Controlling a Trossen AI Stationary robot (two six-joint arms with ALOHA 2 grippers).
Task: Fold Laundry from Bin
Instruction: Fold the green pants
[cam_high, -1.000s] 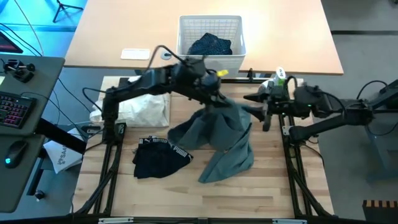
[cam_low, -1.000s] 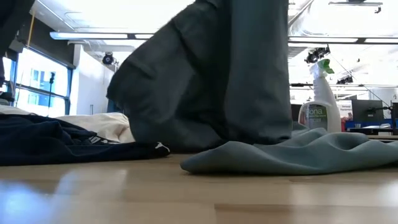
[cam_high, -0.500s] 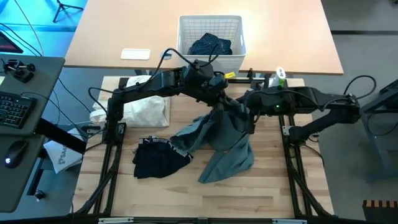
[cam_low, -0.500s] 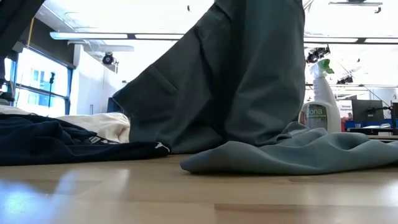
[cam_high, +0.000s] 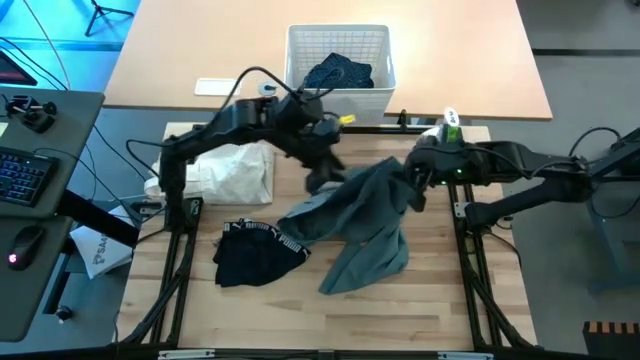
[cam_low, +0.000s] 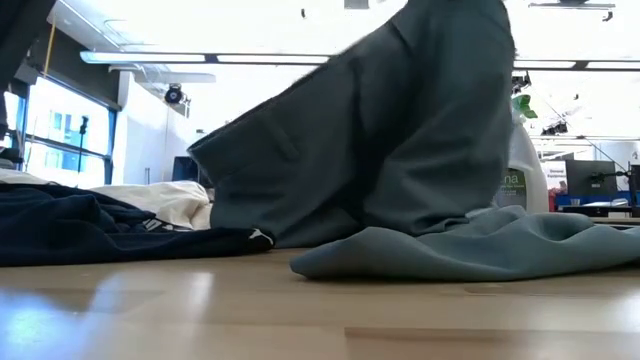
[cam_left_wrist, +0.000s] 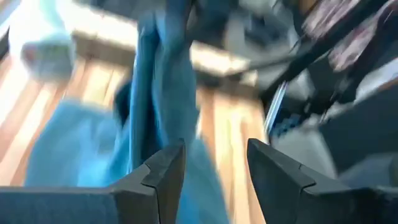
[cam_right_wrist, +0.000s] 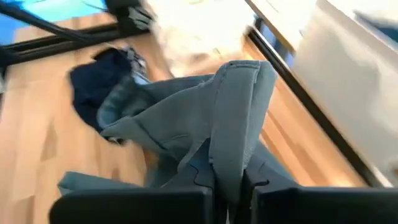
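Observation:
The grey-green top (cam_high: 362, 222) stands raised over the middle of the table, and its lower part (cam_low: 450, 250) is spread on the wood. My right gripper (cam_high: 413, 188) is shut on the top's raised end. My left gripper (cam_high: 325, 172) is open a little to the left of the raised cloth, and in the left wrist view part of the top shows between its fingers (cam_left_wrist: 214, 165). The black Puma piece (cam_high: 255, 250) lies flat at the near left. A white cloth (cam_high: 235, 170) lies heaped at the far left. The white bin (cam_high: 338, 30) stands beyond the table's far edge with a navy dotted garment (cam_high: 338, 72) in it. My right gripper pinches a bunched fold at the top's raised end (cam_right_wrist: 231, 146) between its two fingers, several layers together. The fingers come from the table's right, slanting down. The cloth hangs slack below the hold, and its lower part rests on the table.
A spray bottle (cam_high: 450, 125) stands at the far right by my right arm. A desk with a keyboard (cam_high: 25, 175) is off the table's left side. Bare wood shows along the near edge (cam_high: 330, 320).
My right gripper has moved in toward the top and shut on its raised end. My left gripper has opened, let go of the top and drawn back toward the table's left. The top's raised peak has shifted to the right; its lower part has stayed on the table.

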